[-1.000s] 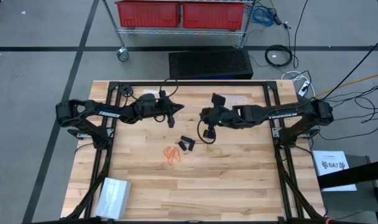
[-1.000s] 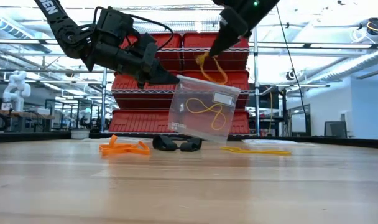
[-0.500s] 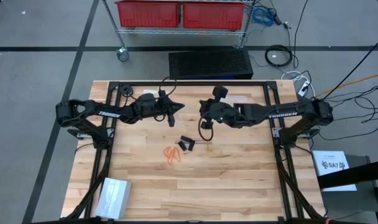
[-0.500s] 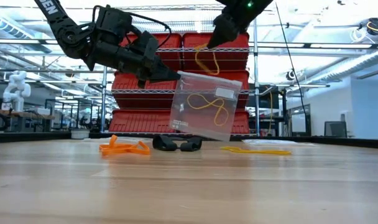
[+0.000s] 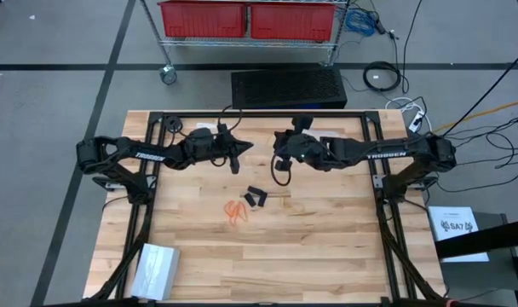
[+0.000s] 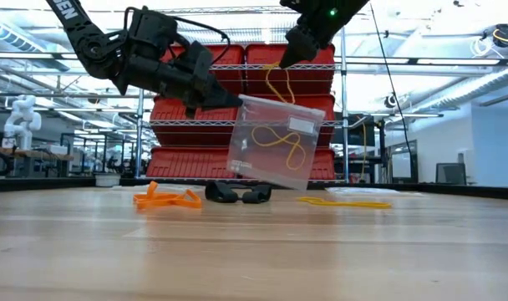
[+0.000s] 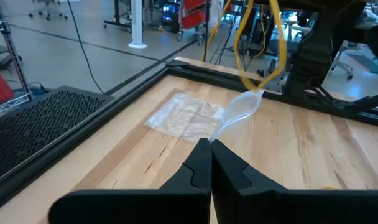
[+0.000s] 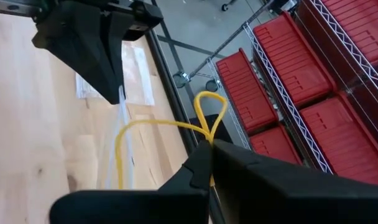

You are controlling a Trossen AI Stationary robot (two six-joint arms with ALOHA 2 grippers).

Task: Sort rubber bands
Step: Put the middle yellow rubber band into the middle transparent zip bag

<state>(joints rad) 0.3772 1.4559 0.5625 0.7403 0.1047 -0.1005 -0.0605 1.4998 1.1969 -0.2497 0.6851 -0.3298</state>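
**Bagging a yellow band: feed it down through the bag mouth**

Above the middle of the pale wooden worktop (image 5: 327, 247), the step in hand appears to be raising a thin yellow rubber-band loop (image 6: 279, 84) over a small clear plastic bag (image 6: 275, 144).

Procedure, as judged from the layout:
1. Keep the bag mouth facing upward and steady; it hangs tilted, clear of the worktop.
2. Centre the dangling loop over the opening before descending, since the loop is limp and can catch on the rim.
3. Release only once most of the loop is below the rim.

Tool state:
- Left tool (image 7: 210, 144): clenched, pinching the upper corner of the bag. A yellow band already lies inside the bag.
- Right tool (image 8: 209, 148): clenched on the yellow loop, which hangs beneath it, just above the bag mouth.

Remaining stock on the worktop: orange bands (image 6: 166, 198), black bands (image 6: 237, 195) beside them, and more yellow bands (image 6: 344, 201) further along.
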